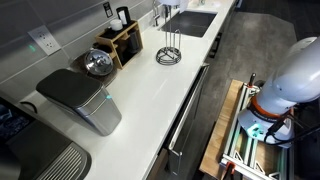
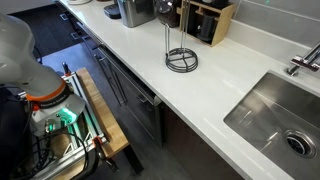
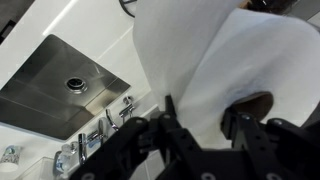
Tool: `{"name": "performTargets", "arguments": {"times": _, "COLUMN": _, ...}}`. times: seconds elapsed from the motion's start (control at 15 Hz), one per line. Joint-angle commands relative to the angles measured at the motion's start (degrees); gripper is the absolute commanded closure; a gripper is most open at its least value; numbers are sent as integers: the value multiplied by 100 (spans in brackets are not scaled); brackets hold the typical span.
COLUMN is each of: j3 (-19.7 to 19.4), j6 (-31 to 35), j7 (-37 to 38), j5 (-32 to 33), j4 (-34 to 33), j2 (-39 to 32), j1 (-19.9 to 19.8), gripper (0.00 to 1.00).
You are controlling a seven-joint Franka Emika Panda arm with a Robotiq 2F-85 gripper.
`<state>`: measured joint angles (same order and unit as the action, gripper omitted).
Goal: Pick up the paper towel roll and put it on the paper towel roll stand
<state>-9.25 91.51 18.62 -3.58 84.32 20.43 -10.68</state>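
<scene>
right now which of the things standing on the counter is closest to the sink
The soap bottle by the faucet; the wooden shelf and grey appliance stand farther from the sink.

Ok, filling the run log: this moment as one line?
jaws: shut on paper towel roll | paper towel roll stand: empty | placement: not yet done

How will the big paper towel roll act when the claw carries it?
Probably light for its size: the paper towel roll is wound paper around a hollow core. It likely squishes a bit where the claw pinches it. Being round, it might roll away if laid on its side.
</scene>
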Motion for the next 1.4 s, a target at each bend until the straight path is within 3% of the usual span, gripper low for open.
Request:
{"name": "performTargets", "arguments": {"times": 0.0, "j3": -16, "j6": -97, "j7": -62, "j5": -49, "j4": -85, "j2": -111, "j1": 11, "gripper": 81}}
{"name": "performTargets", "arguments": {"times": 1.33, "j3": 64, "j6": 143, "j7": -47, "j5": -74, "j4": 662, "j2": -242, "j1": 37, "gripper": 81}}
